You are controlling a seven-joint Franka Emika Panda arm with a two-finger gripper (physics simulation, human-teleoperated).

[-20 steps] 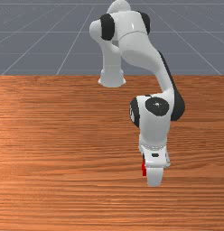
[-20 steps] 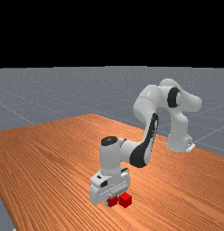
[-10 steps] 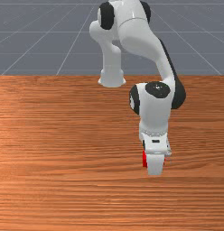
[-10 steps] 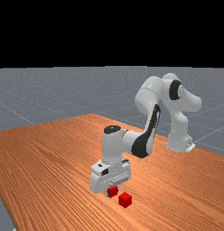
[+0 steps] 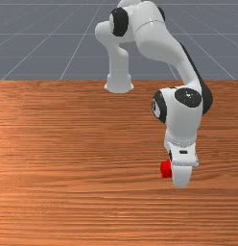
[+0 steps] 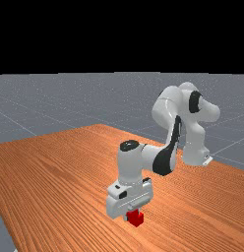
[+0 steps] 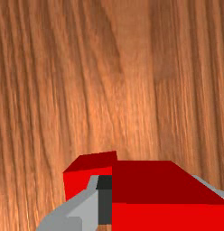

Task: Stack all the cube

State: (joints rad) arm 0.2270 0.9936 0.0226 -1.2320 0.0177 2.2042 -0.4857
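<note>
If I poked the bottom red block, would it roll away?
The bottom block probably wouldn't roll: its sides look flat, so it would likely slide. Its straight edges suggest it's stiff, so it probably wouldn't squash.

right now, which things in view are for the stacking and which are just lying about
For the stacking:
- held red cube, gripped by the tool
- second red cube, lower, on the table

Just there:
- the table itself, bearing the second cube
- grey floor beyond it

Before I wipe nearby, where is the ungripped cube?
Low in the far view, slightly right of middle, the ungripped cube sits on the table, close to the gripper and its held cube.
</note>
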